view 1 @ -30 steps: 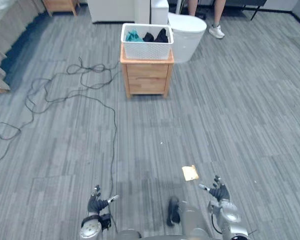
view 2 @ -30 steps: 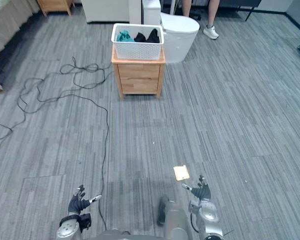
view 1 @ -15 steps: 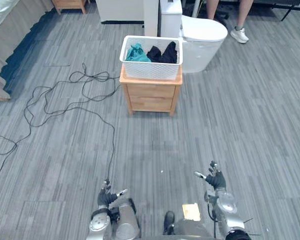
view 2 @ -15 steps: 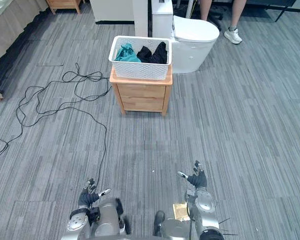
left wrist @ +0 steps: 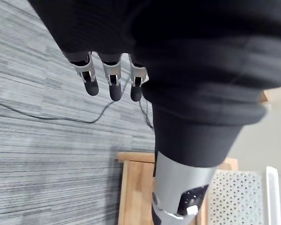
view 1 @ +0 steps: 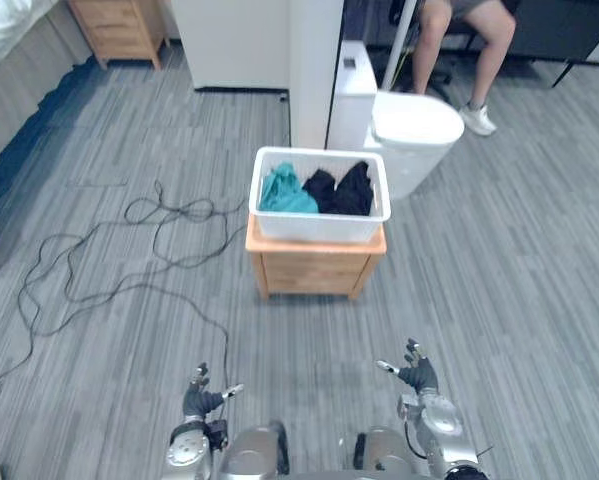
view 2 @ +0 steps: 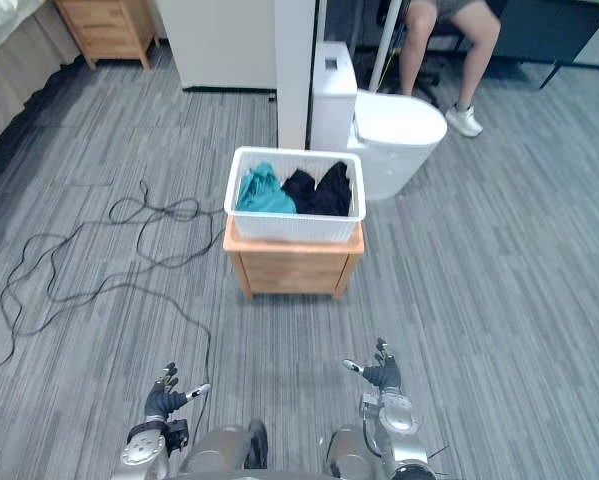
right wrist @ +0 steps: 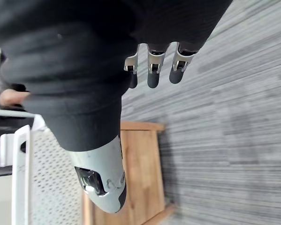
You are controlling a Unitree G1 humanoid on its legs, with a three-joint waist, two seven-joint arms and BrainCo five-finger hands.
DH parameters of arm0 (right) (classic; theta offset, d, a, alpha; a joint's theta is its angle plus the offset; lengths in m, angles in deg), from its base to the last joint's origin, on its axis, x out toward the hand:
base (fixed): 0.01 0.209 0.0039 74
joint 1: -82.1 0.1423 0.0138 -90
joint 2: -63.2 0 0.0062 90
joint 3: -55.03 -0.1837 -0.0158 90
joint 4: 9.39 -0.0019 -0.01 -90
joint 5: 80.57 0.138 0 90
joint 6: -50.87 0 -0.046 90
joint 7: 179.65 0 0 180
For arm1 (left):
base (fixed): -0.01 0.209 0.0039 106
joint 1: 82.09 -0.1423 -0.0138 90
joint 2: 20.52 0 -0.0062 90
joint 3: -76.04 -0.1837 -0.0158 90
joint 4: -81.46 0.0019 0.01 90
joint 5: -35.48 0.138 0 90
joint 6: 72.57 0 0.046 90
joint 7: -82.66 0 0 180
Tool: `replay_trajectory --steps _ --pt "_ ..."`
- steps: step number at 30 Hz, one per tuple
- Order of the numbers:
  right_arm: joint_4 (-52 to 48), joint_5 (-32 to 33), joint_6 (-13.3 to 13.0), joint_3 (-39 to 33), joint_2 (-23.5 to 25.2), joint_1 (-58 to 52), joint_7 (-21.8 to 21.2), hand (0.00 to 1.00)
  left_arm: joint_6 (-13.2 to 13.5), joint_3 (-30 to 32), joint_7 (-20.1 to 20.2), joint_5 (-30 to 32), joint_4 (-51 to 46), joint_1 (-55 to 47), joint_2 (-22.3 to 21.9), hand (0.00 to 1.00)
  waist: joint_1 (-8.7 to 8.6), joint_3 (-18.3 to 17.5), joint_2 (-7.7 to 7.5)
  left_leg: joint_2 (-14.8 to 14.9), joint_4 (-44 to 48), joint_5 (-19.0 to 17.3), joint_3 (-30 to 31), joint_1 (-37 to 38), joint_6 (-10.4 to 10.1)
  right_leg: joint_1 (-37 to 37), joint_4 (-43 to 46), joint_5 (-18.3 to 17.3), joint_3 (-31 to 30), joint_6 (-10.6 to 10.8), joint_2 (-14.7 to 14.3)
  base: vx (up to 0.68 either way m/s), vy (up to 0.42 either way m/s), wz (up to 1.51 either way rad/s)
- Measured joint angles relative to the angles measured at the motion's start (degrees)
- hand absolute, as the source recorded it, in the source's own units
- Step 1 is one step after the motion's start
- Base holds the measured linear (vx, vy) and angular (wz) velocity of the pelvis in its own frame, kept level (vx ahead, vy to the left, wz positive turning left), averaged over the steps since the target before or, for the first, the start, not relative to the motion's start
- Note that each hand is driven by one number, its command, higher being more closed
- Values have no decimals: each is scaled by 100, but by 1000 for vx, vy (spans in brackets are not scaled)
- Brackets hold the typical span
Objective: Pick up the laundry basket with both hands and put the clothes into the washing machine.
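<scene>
A white perforated laundry basket (view 1: 320, 198) stands on a small wooden cabinet (view 1: 314, 268) ahead of me. In it lie a teal garment (view 1: 283, 190) and dark clothes (view 1: 341, 190). Right behind the basket is a white toilet (view 1: 411, 140). My left hand (view 1: 200, 399) and right hand (view 1: 417, 376) hang low near the bottom of the eye views, both open and holding nothing, well short of the cabinet. Past the straight fingers (left wrist: 111, 82) in the left wrist view I see the cabinet (left wrist: 135, 187) and the basket's wall (left wrist: 234, 197). The right wrist view has the basket (right wrist: 37, 178) and the cabinet (right wrist: 140, 168) too.
A black cable (view 1: 129, 250) loops over the grey plank floor to the left of the cabinet. A person sits behind the toilet, one shoe (view 1: 477, 119) on the floor. A white appliance (view 1: 234, 40) and a wooden dresser (view 1: 119, 28) stand at the back left.
The camera has moved forward, so the cabinet, basket and toilet appear nearer and lower in view. Both hands stay open and low. The yellow scrap on the floor has left the picture.
</scene>
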State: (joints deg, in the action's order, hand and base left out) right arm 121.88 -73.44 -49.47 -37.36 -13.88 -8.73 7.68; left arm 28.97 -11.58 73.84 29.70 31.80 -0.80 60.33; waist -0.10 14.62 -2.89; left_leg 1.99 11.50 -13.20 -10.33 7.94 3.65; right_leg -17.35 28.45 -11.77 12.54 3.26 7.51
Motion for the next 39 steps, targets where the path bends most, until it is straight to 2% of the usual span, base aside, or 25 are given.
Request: replay_trajectory --steps 1,2,3,4,5,6,7,8,9,10,11,12,13,14,15,16,17,18,19,21,24,28,31,37,39 --pt "-4 -2 6 -5 -7 -124 0 0 4 -20 2 34 8 4 12 0 -79 -26 -43 -8 -79 -173 76 225 -277 23 -1295 605 -121 -2 -162 479 -124 65" --pt "-2 -2 13 -5 -14 -171 1 0 4 -26 3 70 24 3 11 0 -80 -42 -77 -4 -81 -283 96 305 -373 26 -1506 1054 -217 -18 -193 479 -148 70" --pt "5 -2 26 -3 -32 -252 0 0 7 -67 12 142 81 2 -8 0 -84 -85 -124 21 -25 -410 183 442 -505 65 -1336 1606 -351 -252 -242 518 -193 37" --pt "-21 -1 71 0 -53 -297 -3 0 11 -63 14 196 131 -18 -91 0 -58 -101 -23 172 451 -437 257 367 -589 1 -940 1294 -294 -346 -268 517 -207 25" --pt "-85 -1 79 -1 -49 -331 -10 0 8 -56 15 198 133 -36 -137 0 -53 -99 15 258 930 -434 257 184 -595 41 -872 1152 -251 -358 -275 513 -238 21" --pt "-385 -1 86 -2 -52 -414 -13 0 7 12 14 198 119 -25 -276 0 -78 -89 172 533 2313 -297 255 -407 -802 220 -842 956 -113 -454 -386 468 -237 17" --pt "-636 0 87 4 -61 -574 -11 0 0 68 12 198 112 -43 -432 0 -27 -96 334 897 3624 324 261 -948 -942 476 -859 801 -54 -600 -577 465 -227 6" --pt "-696 6 77 27 -55 -583 -3 0 -3 67 5 196 87 -69 -475 0 39 -98 357 1088 4161 389 282 -1184 -958 609 -874 724 -73 -652 -640 553 -199 -26" --pt "-747 11 71 9 -6 -561 6 0 -4 12 21 196 69 -93 -493 0 107 -97 346 1327 4826 321 215 -1479 -882 883 -964 635 -93 -720 -734 368 -108 -27" --pt "-774 12 70 -1 41 -556 13 0 -3 -7 21 197 67 -70 -500 0 107 -105 314 1378 4922 302 189 -1609 -859 1032 -1073 620 -113 -734 -751 437 -119 -27" --pt "-828 26 58 -11 43 -558 21 0 -2 -18 20 194 63 -27 -502 0 133 -144 236 1393 4717 185 110 -1795 -795 1251 -1305 621 -184 -733 -743 375 -77 -25" --pt "-837 28 45 -25 78 -539 21 0 1 -13 16 193 48 -14 -497 0 130 -166 209 1385 4127 80 53 -1860 -761 1440 -1486 637 -256 -711 -739 375 -77 -26" --pt "-830 28 45 -68 100 -529 21 0 1 -12 15 193 46 -9 -499 0 120 -169 214 1363 3716 49 58 -1842 -807 1511 -1562 642 -286 -703 -738 387 13 -32" --pt "-787 26 48 -193 102 -492 29 0 2 -14 13 193 46 -6 -504 0 128 -174 223 1247 2674 36 158 -1797 -834 1560 -1601 645 -365 -698 -727 271 108 -36" --pt "-695 24 46 -322 97 -439 45 0 0 -14 9 193 52 -4 -502 0 128 -185 245 1046 1485 124 381 -1623 -905 1570 -1608 647 -439 -693 -725 313 143 -40" --pt "-639 19 50 -380 75 -418 59 0 0 -14 5 193 59 -5 -502 0 130 -189 265 976 959 280 499 -1540 -971 1589 -1618 637 -476 -624 -734 223 170 -41" --pt "-561 10 57 -490 52 -426 107 0 -2 -13 4 188 101 -8 -486 0 130 -239 307 909 486 729 609 -1463 -976 1652 -1674 536 -566 -414 -759 216 146 -33" --pt "-571 9 70 -505 62 -474 144 0 -3 -17 1 184 127 -4 -463 0 124 -264 235 783 388 741 532 -1321 -958 1760 -1794 578 -647 -300 -681 206 142 -22" --pt "-590 5 67 -505 56 -532 145 0 -3 -17 4 182 128 -8 -415 0 121 -283 203 743 306 742 520 -1247 -958 1822 -1852 574 -648 -287 -612 177 126 -3" --pt "-597 4 68 -512 47 -651 146 0 2 1 0 181 122 -32 -336 0 123 -348 185 557 89 766 405 -1058 -921 1923 -1949 577 -742 -172 -428 113 134 -4" --pt "-834 5 70 -585 51 -634 150 0 3 80 -6 134 -56 -148 -228 0 121 -364 179 433 -177 856 294 -963 -791 1903 -2082 611 -860 -50 -335 40 75 -15" --pt "-1371 5 34 -732 -19 -638 257 0 10 400 -4 18 -865 -501 -189 0 119 -437 164 366 -566 975 179 -739 -735 1887 -2188 654 -995 15 -322 -17 14 -18" --pt "-1367 -3 25 -693 -122 -510 257 0 25 555 -17 -37 -1144 -460 -97 0 131 -538 190 333 -788 1085 115 -719 -737 1803 -2282 724 -1077 20 -337 -19 7 -12" --pt "-1217 -164 71 -270 -312 10 248 0 18 673 -146 -18 -1147 12 144 0 140 -542 203 293 -926 1129 -15 -723 -697 1772 -2541 925 -1193 57 -329 -3 21 -14" --pt "-902 -206 85 -34 -347 547 249 0 14 654 -207 -1 -929 529 304 0 194 -465 199 280 -920 1158 -89 -856 -658 1640 -2624 1027 -1262 81 -323 -18 24 -17"
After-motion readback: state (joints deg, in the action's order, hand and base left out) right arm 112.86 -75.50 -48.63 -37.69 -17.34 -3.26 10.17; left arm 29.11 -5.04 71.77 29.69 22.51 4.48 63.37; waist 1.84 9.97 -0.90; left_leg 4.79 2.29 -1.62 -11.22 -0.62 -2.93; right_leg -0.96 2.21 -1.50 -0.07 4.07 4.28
